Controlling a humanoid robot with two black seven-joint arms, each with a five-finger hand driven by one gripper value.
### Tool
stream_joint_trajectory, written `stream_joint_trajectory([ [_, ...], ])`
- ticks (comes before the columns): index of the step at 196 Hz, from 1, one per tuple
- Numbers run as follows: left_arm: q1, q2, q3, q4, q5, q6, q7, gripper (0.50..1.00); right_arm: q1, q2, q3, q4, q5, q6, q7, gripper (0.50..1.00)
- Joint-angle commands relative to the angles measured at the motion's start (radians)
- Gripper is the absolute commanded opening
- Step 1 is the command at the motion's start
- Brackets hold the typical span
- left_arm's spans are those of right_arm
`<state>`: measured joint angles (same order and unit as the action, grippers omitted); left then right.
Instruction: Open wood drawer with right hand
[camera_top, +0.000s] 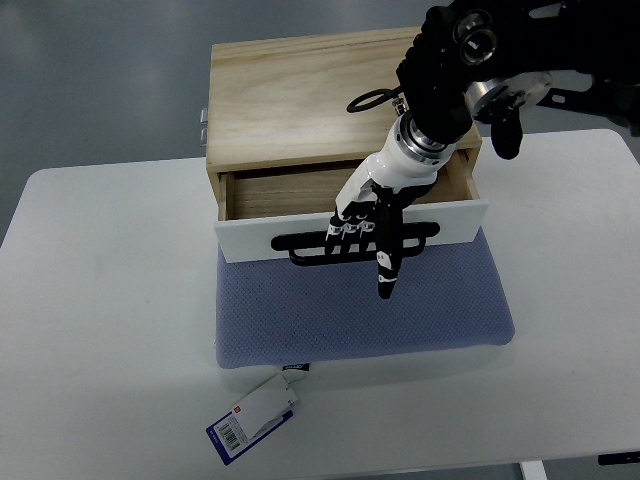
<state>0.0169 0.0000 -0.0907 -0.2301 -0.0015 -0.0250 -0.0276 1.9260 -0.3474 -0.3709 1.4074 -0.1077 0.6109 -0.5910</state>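
Note:
A light wood box (300, 90) stands at the back of the white table (100, 300). Its drawer (290, 195) is pulled partly out, showing a wooden inside and a white front panel (250, 238) with a black handle (300, 245). My right hand (372, 240) comes down from the upper right over the drawer. Several of its fingers (350, 238) curl over the handle bar. One finger (386, 275) points straight down past the panel. The left arm does not show.
A blue-grey padded mat (360, 310) lies under and in front of the box. A white and blue tag (255, 418) on a string lies on the table near the front edge. The table's bare white surface spreads left and right.

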Motion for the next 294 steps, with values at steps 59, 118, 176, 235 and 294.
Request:
stream_joint_trajectory([
  [59, 0.0, 0.0, 0.0, 0.0, 0.0, 0.0, 0.0, 1.0, 0.001, -0.045, 0.0, 0.047, 0.002, 0.0, 0.0, 0.946],
  [118, 0.0, 0.0, 0.0, 0.001, 0.0, 0.002, 0.0, 1.0, 0.002, -0.091, 0.0, 0.101, 0.003, 0.0, 0.0, 0.946],
  [176, 0.0, 0.0, 0.0, 0.0, 0.0, 0.002, 0.0, 1.0, 0.028, -0.099, 0.003, 0.119, 0.028, 0.0, 0.0, 0.944],
  [235, 0.0, 0.0, 0.0, 0.001, 0.0, 0.002, 0.0, 1.0, 0.057, -0.107, 0.007, 0.127, 0.043, 0.0, -0.001, 0.944],
  [294, 0.0, 0.0, 0.0, 0.0, 0.0, 0.002, 0.0, 1.0, 0.09, -0.182, 0.083, 0.093, 0.045, 0.0, -0.001, 0.946],
])
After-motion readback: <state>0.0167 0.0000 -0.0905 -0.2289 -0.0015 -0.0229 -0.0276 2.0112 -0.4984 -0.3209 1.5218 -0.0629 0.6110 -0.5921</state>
